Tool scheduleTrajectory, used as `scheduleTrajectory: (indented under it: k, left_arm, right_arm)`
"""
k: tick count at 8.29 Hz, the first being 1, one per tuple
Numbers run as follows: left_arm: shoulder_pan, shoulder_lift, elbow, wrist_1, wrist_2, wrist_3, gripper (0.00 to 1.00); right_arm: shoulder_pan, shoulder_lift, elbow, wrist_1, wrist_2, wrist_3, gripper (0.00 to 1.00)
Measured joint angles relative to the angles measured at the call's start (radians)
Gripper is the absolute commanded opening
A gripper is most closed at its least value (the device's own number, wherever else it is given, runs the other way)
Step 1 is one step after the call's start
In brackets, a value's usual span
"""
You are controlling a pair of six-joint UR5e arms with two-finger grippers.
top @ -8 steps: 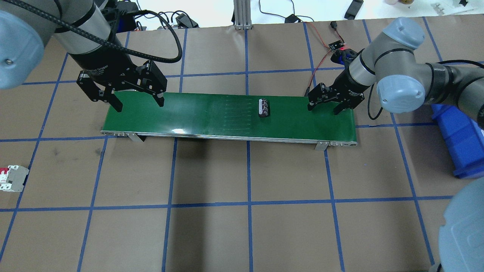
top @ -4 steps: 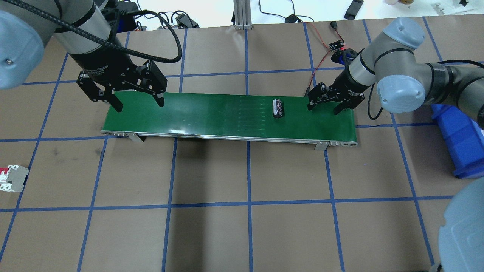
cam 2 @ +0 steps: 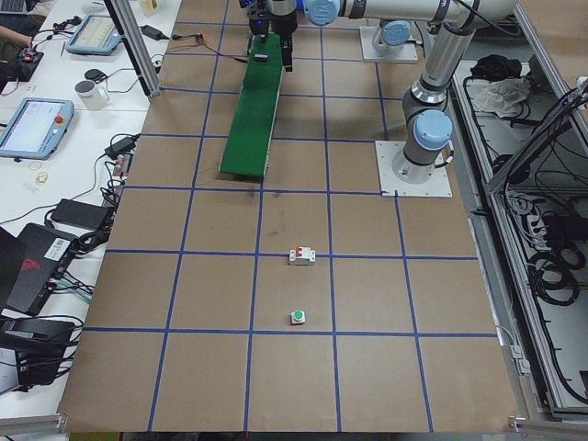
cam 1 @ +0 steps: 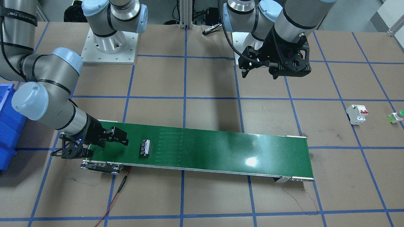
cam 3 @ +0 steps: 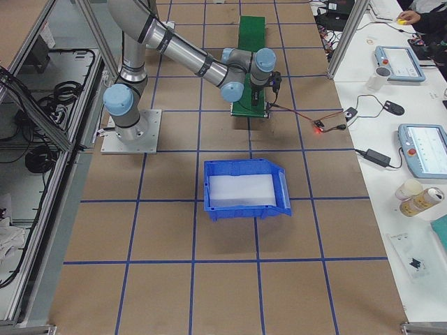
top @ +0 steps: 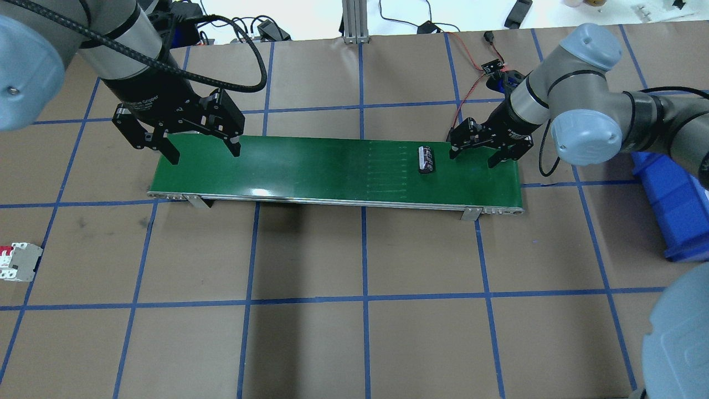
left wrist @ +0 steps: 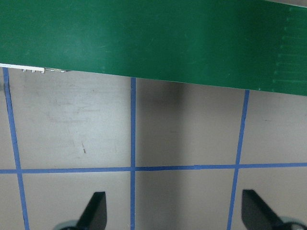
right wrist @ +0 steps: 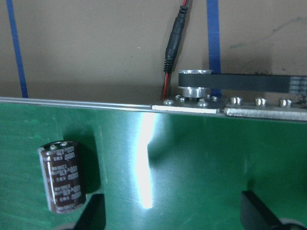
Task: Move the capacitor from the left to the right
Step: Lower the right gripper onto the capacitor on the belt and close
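Observation:
The capacitor [top: 426,159] is a small dark cylinder with a pale stripe. It lies on its side on the green conveyor belt [top: 310,166], near the belt's right end. My right gripper [top: 473,158] is open and empty just to the right of it, low over the belt. In the right wrist view the capacitor [right wrist: 62,176] lies left of the open fingers [right wrist: 93,213]. In the front view it [cam 1: 145,147] lies close to the right gripper [cam 1: 91,147]. My left gripper [top: 204,154] is open and empty, hovering high over the bare table beside the belt.
A white circuit breaker [top: 19,262] lies on the table left of the conveyor, with a green-capped push button [cam 1: 396,116] beyond it. A blue bin [top: 673,205] stands right of the conveyor. A red wire [top: 471,83] runs to the conveyor's right end.
The capacitor has travelled to the right along the belt, closing most of the distance to the right gripper. Both grippers have stayed open and almost still.

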Motion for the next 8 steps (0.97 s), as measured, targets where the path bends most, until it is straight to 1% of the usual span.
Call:
scheduleTrajectory:
  k: [1,2,3,5,6,7,8]
  left_arm:
    - [0.0,0.0,0.0,0.0,0.0,0.0,1.0]
    - [0.0,0.0,0.0,0.0,0.0,0.0,1.0]
    - [0.0,0.0,0.0,0.0,0.0,0.0,1.0]
    - [0.0,0.0,0.0,0.0,0.0,0.0,1.0]
    - [0.0,0.0,0.0,0.0,0.0,0.0,1.0]
    - [0.0,0.0,0.0,0.0,0.0,0.0,1.0]
    - [0.0,0.0,0.0,0.0,0.0,0.0,1.0]
  right_arm:
    - [0.007,-0.001,-0.002,-0.002,0.001,0.018,0.98]
    - [0.02,-0.001,-0.005,-0.003,0.001,0.027,0.95]
    - [0.031,-0.001,-0.007,-0.007,0.001,0.032,0.89]
    - [0.04,0.001,-0.008,-0.011,-0.019,0.034,0.72]
    - [0.041,0.001,-0.008,-0.011,-0.043,0.034,0.6]
    - [0.041,0.001,-0.008,-0.011,-0.061,0.034,0.5]
    - [0.041,0.001,-0.006,-0.011,-0.073,0.032,0.42]
